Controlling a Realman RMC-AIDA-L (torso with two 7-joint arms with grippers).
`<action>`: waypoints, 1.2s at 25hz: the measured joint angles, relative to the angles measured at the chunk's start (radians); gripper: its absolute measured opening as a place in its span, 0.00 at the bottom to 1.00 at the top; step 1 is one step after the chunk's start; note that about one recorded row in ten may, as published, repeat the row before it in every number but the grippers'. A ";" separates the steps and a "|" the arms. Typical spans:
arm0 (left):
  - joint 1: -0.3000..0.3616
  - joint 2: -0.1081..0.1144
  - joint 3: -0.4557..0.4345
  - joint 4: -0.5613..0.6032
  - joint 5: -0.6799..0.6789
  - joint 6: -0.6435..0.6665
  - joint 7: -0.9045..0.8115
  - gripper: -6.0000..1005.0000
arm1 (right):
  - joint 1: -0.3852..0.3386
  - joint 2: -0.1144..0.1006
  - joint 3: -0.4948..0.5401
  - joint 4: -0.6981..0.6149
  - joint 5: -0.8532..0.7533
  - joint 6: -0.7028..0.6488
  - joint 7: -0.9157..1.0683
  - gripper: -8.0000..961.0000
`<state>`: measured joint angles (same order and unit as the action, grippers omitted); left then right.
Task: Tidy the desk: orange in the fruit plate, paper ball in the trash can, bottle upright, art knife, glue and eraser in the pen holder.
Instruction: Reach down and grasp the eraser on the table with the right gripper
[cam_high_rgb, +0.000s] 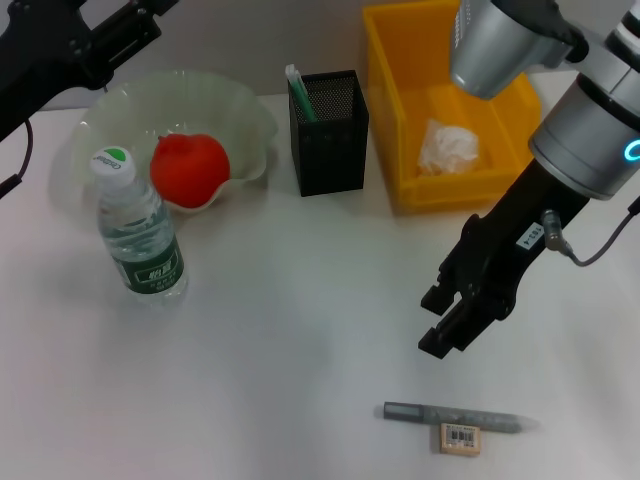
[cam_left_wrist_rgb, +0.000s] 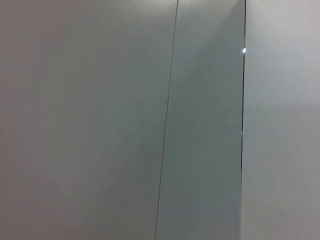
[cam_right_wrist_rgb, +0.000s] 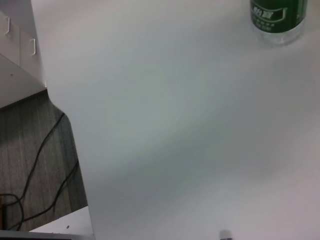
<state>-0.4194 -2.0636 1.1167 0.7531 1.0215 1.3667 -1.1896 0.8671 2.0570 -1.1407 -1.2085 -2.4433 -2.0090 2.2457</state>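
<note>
White worktop (cam_high_rgb: 300, 330) is mostly tidy: orange (cam_high_rgb: 189, 168), paper ball (cam_high_rgb: 448, 146), bottle (cam_high_rgb: 138, 228) done. Below the right end effector (cam_high_rgb: 447, 318), empty and slightly open, art knife (cam_high_rgb: 455, 416) and eraser (cam_high_rgb: 460, 438) remain.

One water bottle (cam_high_rgb: 140, 232), one orange (cam_high_rgb: 189, 170), one fruit plate (cam_high_rgb: 240, 110), one mesh pen holder (cam_high_rgb: 329, 132). One yellow bin (cam_high_rgb: 390, 120) with one paper ball (cam_high_rgb: 447, 148). One art knife (cam_high_rgb: 458, 416), one eraser (cam_high_rgb: 460, 438).

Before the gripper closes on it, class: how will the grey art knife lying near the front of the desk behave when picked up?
The art knife looks slim and rigid, so it should lift stiffly and lightly. Lying flat on the white desk, it offers little height to pinch and may slide. The eraser sits close beside it and could get nudged by the right gripper.
</note>
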 joint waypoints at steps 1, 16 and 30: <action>0.001 0.000 0.000 0.000 0.000 0.000 0.000 0.72 | -0.001 0.002 -0.002 0.000 0.000 -0.003 -0.001 0.56; 0.002 -0.001 0.000 -0.004 0.000 0.000 0.003 0.72 | 0.014 0.026 -0.203 0.083 0.032 -0.006 0.037 0.56; 0.002 -0.001 0.000 -0.009 0.000 0.001 0.007 0.72 | 0.024 0.026 -0.262 0.187 0.024 0.004 0.047 0.56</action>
<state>-0.4172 -2.0647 1.1167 0.7439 1.0215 1.3678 -1.1826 0.8914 2.0825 -1.4025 -1.0218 -2.4193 -2.0052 2.2932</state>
